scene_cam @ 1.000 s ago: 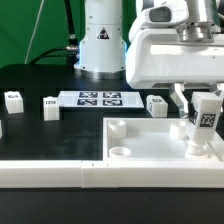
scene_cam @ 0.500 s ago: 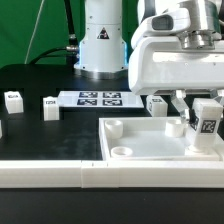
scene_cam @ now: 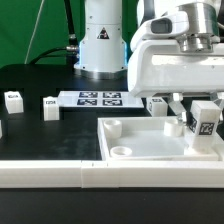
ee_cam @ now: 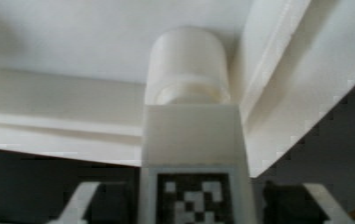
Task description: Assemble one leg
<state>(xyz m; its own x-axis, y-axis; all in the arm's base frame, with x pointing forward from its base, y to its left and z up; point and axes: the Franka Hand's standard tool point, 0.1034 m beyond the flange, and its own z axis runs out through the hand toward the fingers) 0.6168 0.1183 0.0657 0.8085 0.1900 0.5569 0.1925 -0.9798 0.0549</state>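
The gripper (scene_cam: 203,112) is clamped on the leg (scene_cam: 206,128), one finger on each side of the block; the leg stands upright with its black-and-white tag (ee_cam: 195,196) facing the exterior camera; it sits over the near corner of the square panel (scene_cam: 150,141) on the exterior view's right, inside the raised rim. In the wrist view the leg's lower end lines up with the round corner socket (ee_cam: 192,62) and seems to meet it; whether it is pressed home I cannot tell. The fingers (ee_cam: 85,207) show as dark edges either side of the tagged face.

The panel lies flat on the black table (scene_cam: 30,125), near the front edge and toward the exterior view's right; a round socket (scene_cam: 121,151) shows at its near corner on the exterior view's left, and another raised socket (scene_cam: 116,127) at its far corner on that side. A long white bar (scene_cam: 50,172) runs along the table's front edge, touching the panel's near side.

The marker board (scene_cam: 98,99) lies flat toward the far edge, in front of the robot base (scene_cam: 100,45); four other small white blocks stand apart from the panel, two (scene_cam: 13,99) near the edge on the exterior view's left, one (scene_cam: 50,107) just beside the marker board, one (scene_cam: 158,104) between the board and the gripper.
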